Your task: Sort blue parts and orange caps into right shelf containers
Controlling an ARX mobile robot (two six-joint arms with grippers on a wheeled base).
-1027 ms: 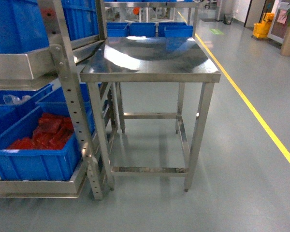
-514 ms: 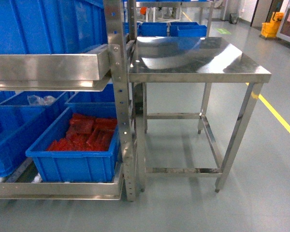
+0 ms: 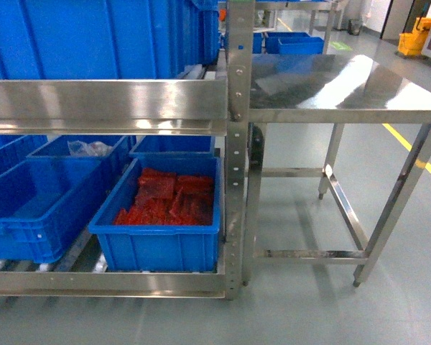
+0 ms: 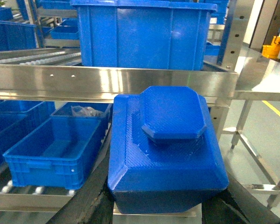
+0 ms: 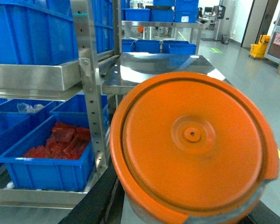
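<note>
In the left wrist view a blue part [image 4: 168, 140] with a raised knob fills the frame, and my left gripper [image 4: 163, 207] is shut on it, dark fingers [image 4: 91, 200] at both lower sides. My right gripper [image 5: 186, 215] is shut on a round orange cap [image 5: 191, 140] that fills the right wrist view. Neither gripper shows in the head view. The steel shelf [image 3: 108, 97] stands ahead on the left. It carries large blue containers: one on the upper level [image 3: 93, 36] and several on the lower rollers, among them an empty one [image 4: 46, 163].
The lower right crate [image 3: 154, 231] holds heaped flat red pieces [image 3: 169, 198]. A clear bag [image 3: 90, 149] lies in a crate behind. A steel table [image 3: 345, 108] adjoins the shelf's right post [image 3: 237, 144]. A yellow floor line [image 3: 416, 154] and mop bucket [image 3: 411, 36] lie far right.
The head view has swung left: the shelf and its crates now fill the left and middle, and the steel table has slid to the right.
</note>
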